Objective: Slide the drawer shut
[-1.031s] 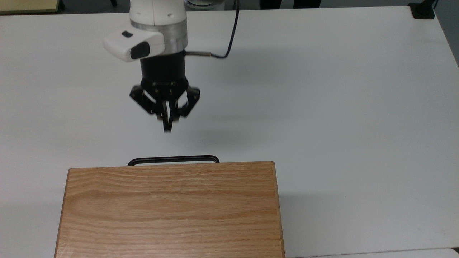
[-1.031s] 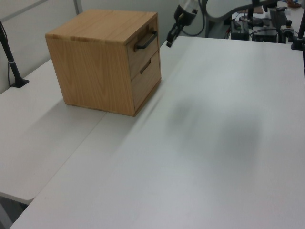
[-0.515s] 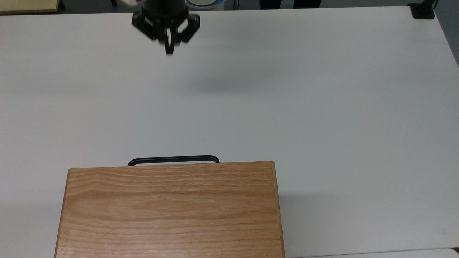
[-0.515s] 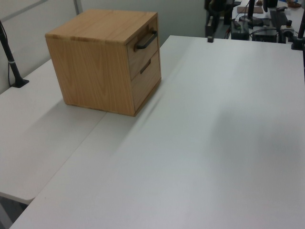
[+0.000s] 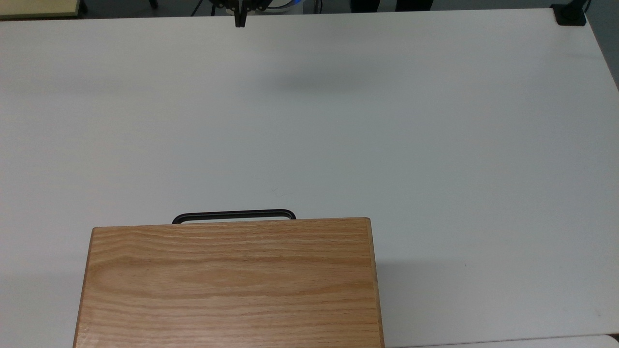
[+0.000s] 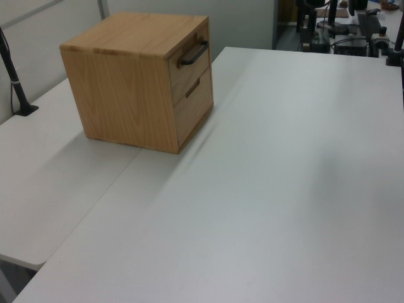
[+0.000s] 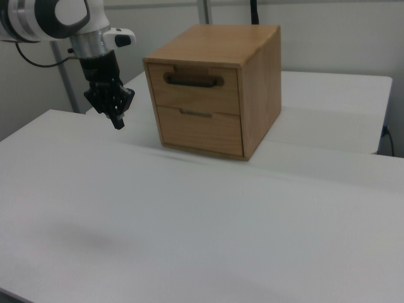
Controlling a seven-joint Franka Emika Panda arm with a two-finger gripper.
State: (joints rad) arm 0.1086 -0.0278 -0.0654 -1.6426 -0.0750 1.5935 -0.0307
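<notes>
Here the drawer sits flush in the cabinet on the bench; the gripper, fingers clenched on nothing, hangs well apart; we judge no further push is needed

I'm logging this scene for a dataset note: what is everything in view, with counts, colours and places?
cabinet: one, light oak, standing on the table, at the top view's bottom left.
drawer: one upper, oak front, pushed flush with the cabinet face; a second drawer front sits below it.
handle: one, thin black bar, on the upper drawer front.
table: white, bare around the cabinet.
clamp post: one, black, at the left view's left edge.
gripper: one, black, on a white arm, at the right view's left, apart from the cabinet, fingers together.
</notes>
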